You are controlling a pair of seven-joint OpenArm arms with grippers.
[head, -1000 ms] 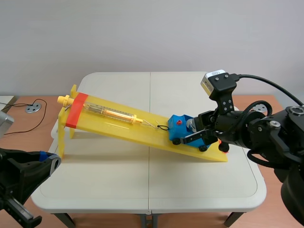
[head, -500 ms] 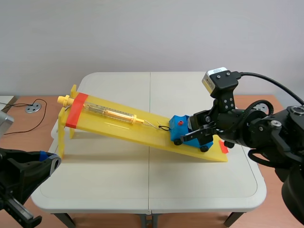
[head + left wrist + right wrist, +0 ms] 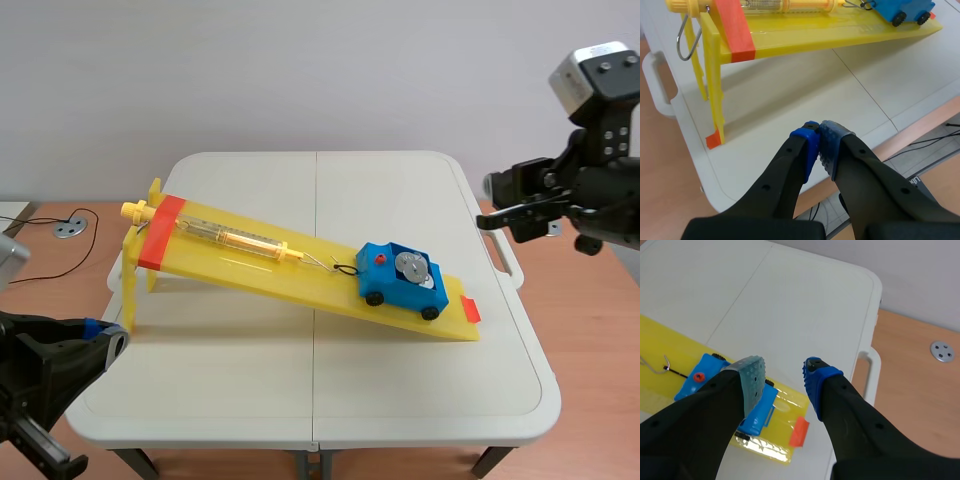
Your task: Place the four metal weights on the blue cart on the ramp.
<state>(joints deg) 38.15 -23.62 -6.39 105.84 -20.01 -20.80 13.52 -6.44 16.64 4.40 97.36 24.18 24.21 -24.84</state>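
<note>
- Blue cart (image 3: 402, 283) is sitting at the low end of yellow ramp (image 3: 250, 262), with metal weights (image 3: 412, 267) lying inside.
- Right claw (image 3: 782, 377) is hovering spread, high over the counter (image 3: 400, 190) edge.
- Left claw (image 3: 820, 131) is hanging pressed together, pinching nothing.

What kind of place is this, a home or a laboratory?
Probably a laboratory: a white folding table before a bare wall, a yellow ramp with a blue cart for physics tests, and wooden desks beside it.

The ramp (image 3: 250, 263) is yellow with an orange-red band (image 3: 160, 232) at its upper end. The cart (image 3: 400, 287) is blue with black wheels (image 3: 430, 313) and a red knob (image 3: 379, 258); the weights (image 3: 412, 268) in it are silver. The table (image 3: 250, 380) is white.
</note>
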